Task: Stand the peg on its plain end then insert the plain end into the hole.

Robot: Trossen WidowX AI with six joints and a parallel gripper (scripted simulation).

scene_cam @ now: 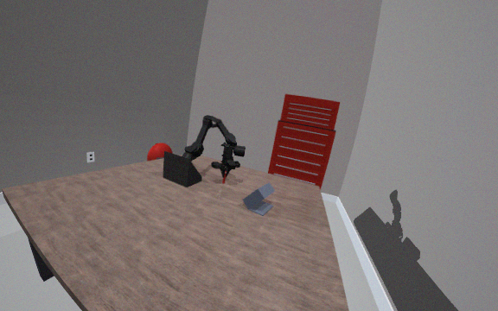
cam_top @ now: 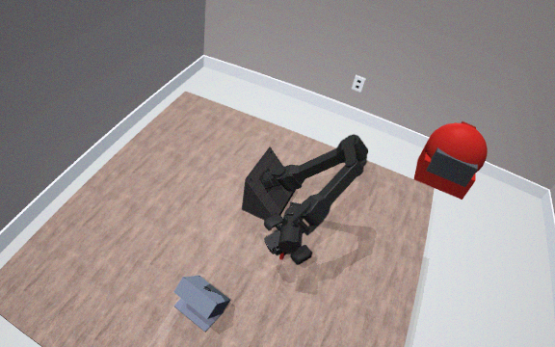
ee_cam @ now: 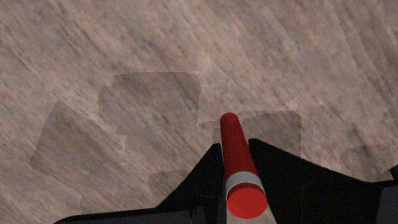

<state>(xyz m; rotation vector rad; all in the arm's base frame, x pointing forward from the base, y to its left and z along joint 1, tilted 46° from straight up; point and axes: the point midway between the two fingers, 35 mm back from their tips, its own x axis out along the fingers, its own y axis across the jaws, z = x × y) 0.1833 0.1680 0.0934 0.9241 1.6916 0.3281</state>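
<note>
The red peg (cam_top: 281, 256) (scene_cam: 224, 178) (ee_cam: 237, 150) is roughly upright, its white-banded end up towards the wrist camera and its plain end down. My gripper (cam_top: 284, 253) (scene_cam: 226, 173) (ee_cam: 234, 148) points down and is shut on the peg, a finger on each side. The fingers hide much of the peg in the top and exterior views. Whether its lower end touches the table is hard to tell. The blue-grey sloped panel (cam_top: 201, 295) (scene_cam: 255, 199) stands apart from the gripper. Its dark hole (cam_top: 208, 288) shows in the top view; it is hidden in the exterior view.
The wooden table (cam_top: 128, 231) (scene_cam: 145, 242) carries the arm's black wedge-shaped base (cam_top: 263, 188) (scene_cam: 181, 170) behind the gripper. A red helmet-like object (cam_top: 456, 149) and a red tool cabinet (scene_cam: 303, 142) stand beyond the table.
</note>
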